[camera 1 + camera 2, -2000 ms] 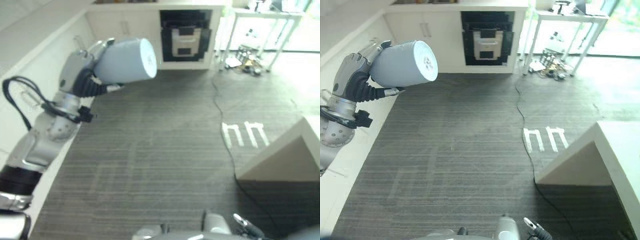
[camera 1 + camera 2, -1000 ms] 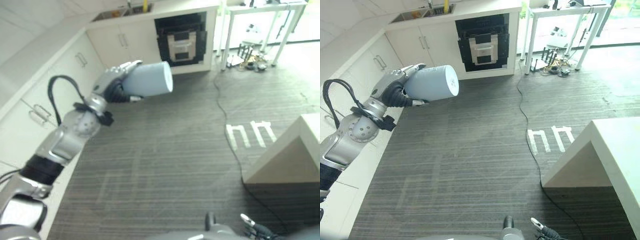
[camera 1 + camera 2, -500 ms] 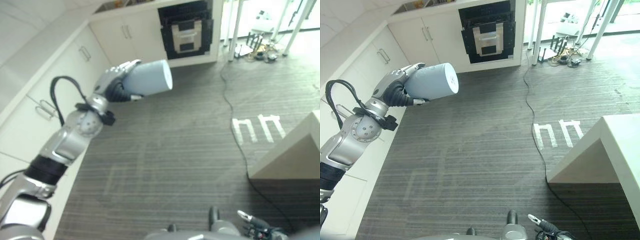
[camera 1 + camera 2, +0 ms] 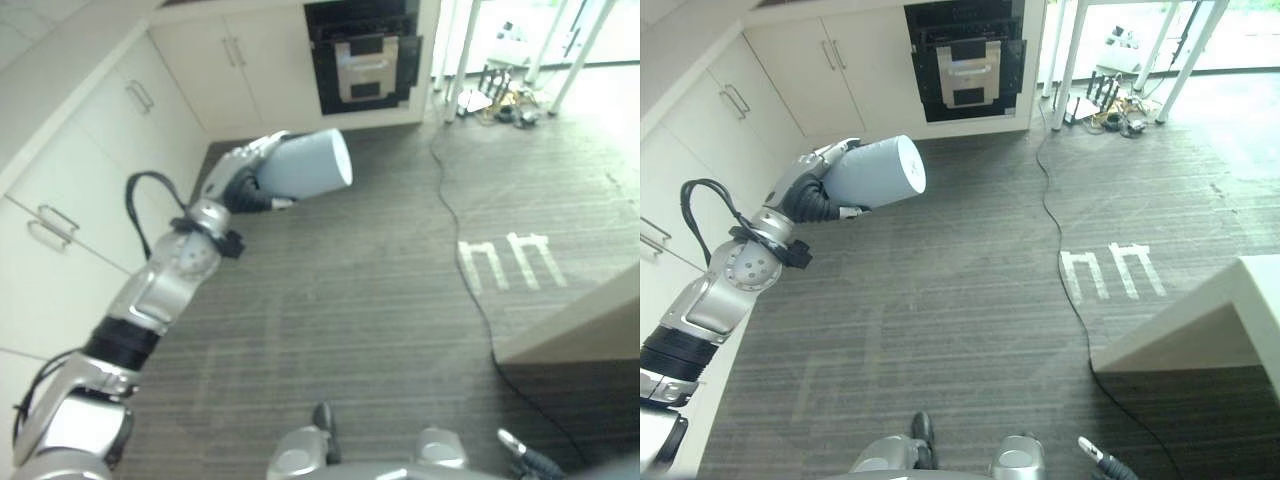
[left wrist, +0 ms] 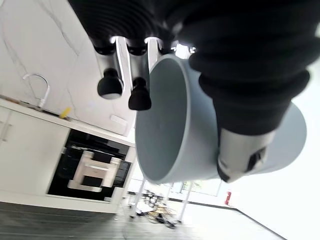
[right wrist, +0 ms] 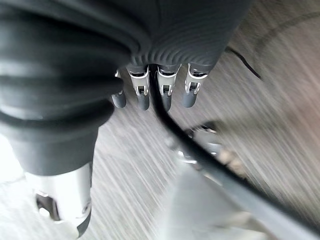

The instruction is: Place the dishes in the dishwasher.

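While the left hand [image 4: 243, 178] carries a pale blue cup [image 4: 875, 172] out in front over the dark carpeted floor [image 4: 970, 290], the step in hand looks like transport toward the dishwasher. Fingers [image 5: 139, 95] and thumb are curled round the cup's rim and wall, holding it on its side, mouth toward the wrist; the cup's inside looks empty in the left wrist view. Right hand [image 6: 150, 95] hangs low with relaxed fingers, holding nothing. A black built-in appliance [image 4: 965, 60] sits in the white cabinets [image 4: 800, 80] ahead, well apart; cannot tell whether it's the dishwasher. Next move probably calls for closing that distance.
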`<state>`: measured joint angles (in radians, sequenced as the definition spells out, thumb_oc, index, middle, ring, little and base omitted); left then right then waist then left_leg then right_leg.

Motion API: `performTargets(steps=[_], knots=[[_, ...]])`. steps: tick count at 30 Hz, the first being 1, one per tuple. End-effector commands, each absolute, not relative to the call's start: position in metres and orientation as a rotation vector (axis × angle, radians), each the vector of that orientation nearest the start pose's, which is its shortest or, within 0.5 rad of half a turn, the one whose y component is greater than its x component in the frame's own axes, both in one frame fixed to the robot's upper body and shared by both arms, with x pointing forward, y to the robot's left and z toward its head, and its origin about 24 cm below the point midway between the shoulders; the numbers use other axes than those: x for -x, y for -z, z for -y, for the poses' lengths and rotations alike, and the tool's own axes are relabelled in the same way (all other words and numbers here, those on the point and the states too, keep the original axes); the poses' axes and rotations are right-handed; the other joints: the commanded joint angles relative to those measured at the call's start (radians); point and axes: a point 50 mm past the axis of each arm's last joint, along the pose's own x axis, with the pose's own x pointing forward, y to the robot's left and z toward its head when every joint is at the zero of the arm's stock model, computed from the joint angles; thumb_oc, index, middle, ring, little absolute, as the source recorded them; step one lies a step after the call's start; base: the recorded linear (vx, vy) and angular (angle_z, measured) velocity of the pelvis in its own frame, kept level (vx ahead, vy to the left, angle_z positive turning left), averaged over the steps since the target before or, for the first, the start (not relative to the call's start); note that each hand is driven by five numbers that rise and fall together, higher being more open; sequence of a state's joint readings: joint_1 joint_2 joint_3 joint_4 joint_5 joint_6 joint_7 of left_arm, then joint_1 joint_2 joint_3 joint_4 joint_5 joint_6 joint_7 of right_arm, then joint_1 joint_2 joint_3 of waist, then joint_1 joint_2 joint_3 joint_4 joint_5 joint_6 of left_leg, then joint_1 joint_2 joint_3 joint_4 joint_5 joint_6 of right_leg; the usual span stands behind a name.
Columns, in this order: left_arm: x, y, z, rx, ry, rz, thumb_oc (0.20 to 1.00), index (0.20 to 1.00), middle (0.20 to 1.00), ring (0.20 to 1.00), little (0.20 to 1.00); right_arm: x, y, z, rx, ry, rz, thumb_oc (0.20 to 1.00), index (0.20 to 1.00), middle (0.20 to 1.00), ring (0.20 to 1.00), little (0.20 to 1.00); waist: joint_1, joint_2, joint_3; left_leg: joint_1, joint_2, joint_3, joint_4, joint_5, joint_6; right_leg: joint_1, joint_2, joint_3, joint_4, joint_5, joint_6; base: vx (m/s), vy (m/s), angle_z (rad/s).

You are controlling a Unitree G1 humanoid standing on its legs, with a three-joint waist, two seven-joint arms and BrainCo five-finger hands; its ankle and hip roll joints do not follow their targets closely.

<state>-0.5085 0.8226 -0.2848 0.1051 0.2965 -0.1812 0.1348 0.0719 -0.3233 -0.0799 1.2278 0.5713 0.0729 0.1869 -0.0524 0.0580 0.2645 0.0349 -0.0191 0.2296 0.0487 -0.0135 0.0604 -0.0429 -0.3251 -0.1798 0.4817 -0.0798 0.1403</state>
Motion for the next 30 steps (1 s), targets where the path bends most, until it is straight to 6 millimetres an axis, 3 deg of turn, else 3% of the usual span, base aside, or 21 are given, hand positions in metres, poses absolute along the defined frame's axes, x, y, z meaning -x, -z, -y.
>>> performTargets(steps=[1, 3, 4, 6, 7, 8, 10, 14, 15, 17, 18, 19, 20, 21, 22, 24, 25, 28, 30], knots=[[-0.316, -0.223, -0.208, -1.155, 0.029, 0.704, 0.200, 0.200, 0.200, 0.200, 0.200, -0.088, 0.148, 0.276, -0.348, 0.400, -1.092, 1.000, 1.000, 1.000, 1.000, 1.000, -0.002, 0.033, -0.035, -0.057, 0.030, -0.023, 0.004, -0.029, -0.032, 0.029, 0.101, -0.076, 0.159, -0.057, 0.000, 0.22, 0.098, 0.03], [-0.317, -0.227, -0.204, -1.162, 0.035, 0.707, 0.200, 0.200, 0.200, 0.200, 0.200, -0.091, 0.147, 0.274, -0.349, 0.389, -1.084, 1.000, 1.000, 1.000, 1.000, 1.000, -0.033, 0.032, -0.021, -0.010, 0.009, -0.037, -0.020, -0.045, -0.022, -0.037, 0.215, -0.067, 0.078, -0.061, -0.007, 0.26, -0.010, 0.01], [-0.318, -0.229, -0.202, -1.168, 0.036, 0.708, 0.200, 0.200, 0.200, 0.200, 0.200, -0.092, 0.147, 0.275, -0.349, 0.387, -1.082, 1.000, 1.000, 1.000, 1.000, 1.000, -0.040, 0.031, -0.019, 0.003, 0.004, -0.038, -0.027, -0.052, -0.020, -0.050, 0.231, -0.072, 0.035, -0.055, -0.011, 0.29, -0.072, -0.02], [-0.319, -0.235, -0.198, -1.181, 0.033, 0.712, 0.200, 0.200, 0.200, 0.200, 0.200, -0.098, 0.145, 0.276, -0.354, 0.381, -1.067, 1.000, 1.000, 1.000, 1.000, 1.000, -0.060, 0.012, -0.007, 0.038, -0.015, -0.043, -0.039, -0.075, -0.019, -0.074, 0.241, -0.078, -0.147, -0.015, -0.012, 0.31, -0.136, 0.20], [-0.320, -0.237, -0.199, -1.185, 0.031, 0.713, 0.200, 0.200, 0.200, 0.200, 0.200, -0.099, 0.144, 0.277, -0.358, 0.380, -1.056, 1.000, 1.000, 1.000, 1.000, 1.000, -0.081, -0.003, -0.002, 0.066, -0.031, -0.050, -0.047, -0.106, -0.013, -0.109, 0.229, -0.047, -0.250, 0.047, 0.010, 0.38, -0.177, 0.33], [-0.321, -0.238, -0.200, -1.187, 0.034, 0.713, 0.200, 0.200, 0.200, 0.200, 0.200, -0.098, 0.144, 0.277, -0.361, 0.381, -1.053, 1.000, 1.000, 1.000, 1.000, 1.000, -0.096, -0.011, 0.000, 0.088, -0.040, -0.058, -0.046, -0.133, -0.006, -0.131, 0.219, -0.022, -0.311, 0.109, 0.033, 0.42, -0.189, 0.29], [-0.321, -0.240, -0.204, -1.188, 0.053, 0.712, 0.200, 0.200, 0.200, 0.200, 0.200, -0.095, 0.145, 0.277, -0.364, 0.387, -1.057, 1.000, 1.000, 1.000, 1.000, 1.000, -0.118, -0.016, -0.006, 0.123, -0.049, -0.077, -0.030, -0.186, 0.008, -0.168, 0.207, 0.032, -0.353, 0.172, 0.059, 0.49, -0.230, 0.46], [-0.320, -0.235, -0.204, -1.178, 0.065, 0.708, 0.200, 0.200, 0.200, 0.200, 0.200, -0.093, 0.145, 0.280, -0.369, 0.406, -1.053, 1.000, 1.000, 1.000, 1.000, 1.000, -0.127, -0.021, -0.044, 0.144, -0.035, -0.067, 0.090, -0.267, 0.000, -0.149, 0.215, 0.027, -0.298, 0.103, 0.016, 0.44, -0.322, 0.50], [-0.319, -0.234, -0.206, -1.173, 0.066, 0.700, 0.200, 0.200, 0.200, 0.200, 0.200, -0.094, 0.143, 0.283, -0.355, 0.402, -1.051, 1.000, 1.000, 1.000, 1.000, 1.000, -0.129, -0.017, -0.054, 0.159, -0.023, -0.067, 0.138, -0.289, -0.016, -0.148, 0.220, 0.016, -0.268, 0.072, -0.003, 0.40, -0.338, 0.30], [-0.317, -0.234, -0.207, -1.169, 0.062, 0.695, 0.200, 0.200, 0.200, 0.200, 0.200, -0.100, 0.140, 0.288, -0.328, 0.385, -1.039, 1.000, 1.000, 1.000, 1.000, 1.000, -0.126, -0.010, -0.066, 0.147, 0.006, -0.079, 0.271, -0.225, -0.059, -0.129, 0.240, 0.002, -0.257, 0.031, -0.045, 0.35, -0.390, -0.18], [-0.315, -0.236, -0.209, -1.159, 0.048, 0.695, 0.200, 0.200, 0.200, 0.200, 0.200, -0.104, 0.136, 0.293, -0.298, 0.363, -1.024, 1.000, 1.000, 1.000, 1.000, 1.000, -0.116, -0.004, -0.074, 0.096, 0.032, -0.106, 0.443, -0.096, -0.116, -0.092, 0.268, -0.013, -0.272, 0.003, -0.092, 0.31, -0.400, -0.45], [-0.315, -0.235, -0.211, -1.153, 0.043, 0.694, 0.200, 0.200, 0.200, 0.200, 0.200, -0.104, 0.135, 0.296, -0.290, 0.360, -1.019, 1.000, 1.000, 1.000, 1.000, 1.000, -0.109, -0.004, -0.074, 0.063, 0.034, -0.119, 0.531, -0.065, -0.127, -0.075, 0.277, -0.013, -0.272, -0.013, -0.109, 0.39, -0.487, -0.50], [-0.313, -0.235, -0.215, -1.148, 0.037, 0.689, 0.200, 0.200, 0.200, 0.200, 0.200, -0.105, 0.133, 0.299, -0.280, 0.357, -1.014, 1.000, 1.000, 1.000, 1.000, 1.000, -0.098, -0.016, -0.073, -0.017, 0.043, -0.122, 0.700, -0.032, -0.130, -0.044, 0.282, -0.008, -0.281, -0.031, -0.137, 0.27, -0.342, -0.29], [-0.312, -0.235, -0.218, -1.147, 0.035, 0.683, 0.200, 0.200, 0.200, 0.200, 0.200, -0.105, 0.132, 0.301, -0.277, 0.358, -1.013, 1.000, 1.000, 1.000, 1.000, 1.000, -0.090, -0.027, -0.070, -0.082, 0.061, -0.113, 0.789, -0.027, -0.125, -0.018, 0.284, -0.007, -0.290, -0.040, -0.153, 0.29, -0.317, -0.29], [-0.312, -0.236, -0.219, -1.148, 0.036, 0.681, 0.200, 0.200, 0.200, 0.200, 0.200, -0.106, 0.131, 0.303, -0.278, 0.362, -1.012, 1.000, 1.000, 1.000, 1.000, 1.000, -0.082, -0.029, -0.064, -0.146, 0.063, -0.106, 0.801, -0.048, -0.108, 0.006, 0.290, 0.002, -0.297, -0.049, -0.158, 0.29, -0.166, -0.23], [-0.312, -0.234, -0.222, -1.148, 0.034, 0.678, 0.200, 0.200, 0.200, 0.200, 0.200, -0.106, 0.131, 0.305, -0.271, 0.360, -1.021, 1.000, 1.000, 1.000, 1.000, 1.000, -0.067, -0.028, -0.056, -0.182, 0.046, -0.088, 0.669, -0.090, -0.068, 0.037, 0.301, 0.035, -0.309, -0.058, -0.148, 0.30, -0.012, -0.39], [-0.312, -0.234, -0.223, -1.145, 0.032, 0.679, 0.200, 0.200, 0.200, 0.200, 0.200, -0.106, 0.131, 0.306, -0.265, 0.360, -1.024, 1.000, 1.000, 1.000, 1.000, 1.000, -0.066, -0.022, -0.049, -0.197, 0.062, -0.078, 0.588, -0.077, -0.069, 0.054, 0.312, 0.048, -0.315, -0.067, -0.147, 0.34, 0.103, -0.73], [-0.310, -0.233, -0.227, -1.135, 0.003, 0.662, 0.200, 0.200, 0.200, 0.200, 0.200, -0.106, 0.132, 0.305, -0.192, 0.335, -1.071, 1.000, 1.000, 1.000, 1.000, 1.000, -0.025, -0.003, -0.036, -0.241, 0.032, -0.129, 0.204, 0.012, -0.098, 0.133, 0.349, 0.126, -0.355, -0.092, -0.123, 0.46, 0.151, -1.03], [-0.308, -0.228, -0.228, -1.134, -0.002, 0.655, 0.200, 0.200, 0.200, 0.200, 0.200, -0.103, 0.134, 0.304, -0.169, 0.331, -1.101, 1.000, 1.000, 1.000, 1.000, 1.000, -0.001, 0.007, -0.031, -0.279, 0.054, -0.155, 0.093, 0.096, -0.127, 0.176, 0.363, 0.156, -0.355, -0.117, -0.122, 0.49, 0.131, -1.09]])
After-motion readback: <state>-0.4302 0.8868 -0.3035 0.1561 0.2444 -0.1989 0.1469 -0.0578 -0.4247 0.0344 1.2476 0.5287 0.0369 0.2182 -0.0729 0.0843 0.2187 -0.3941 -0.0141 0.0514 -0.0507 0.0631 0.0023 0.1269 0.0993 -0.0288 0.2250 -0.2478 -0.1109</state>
